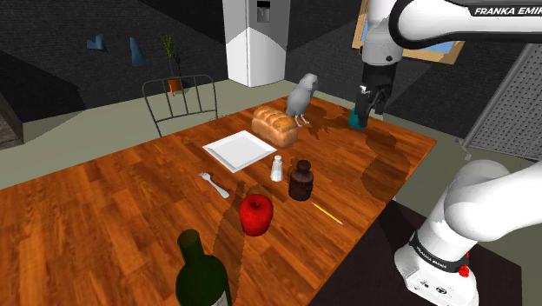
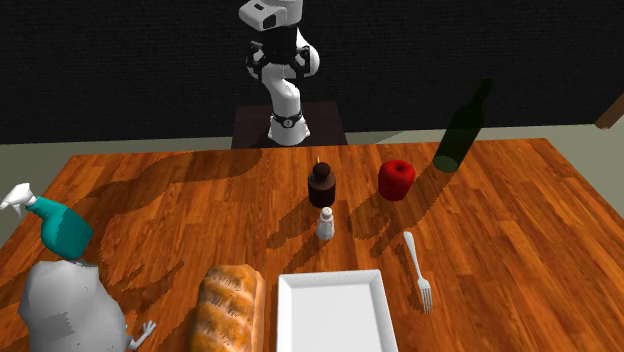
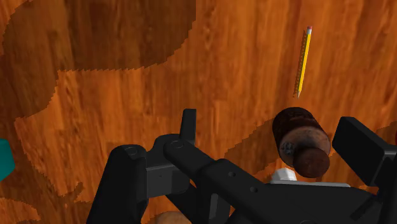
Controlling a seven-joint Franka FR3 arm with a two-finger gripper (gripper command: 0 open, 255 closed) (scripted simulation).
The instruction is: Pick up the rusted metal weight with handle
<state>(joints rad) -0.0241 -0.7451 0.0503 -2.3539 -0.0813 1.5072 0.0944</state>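
Hovering high over bench (image 1: 104,209), jaws apart, empty; weight (image 1: 300,181) upright beside shaker (image 1: 277,168), handle up for grasping.

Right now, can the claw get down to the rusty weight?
Probably yes: the claw hangs open above the table, and the weight stands upright with nothing over its handle. The white shaker close beside it may crowd one finger.

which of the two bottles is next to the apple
The dark green wine bottle, close to the red apple; the teal spray bottle stands at the other end by the grey parrot.
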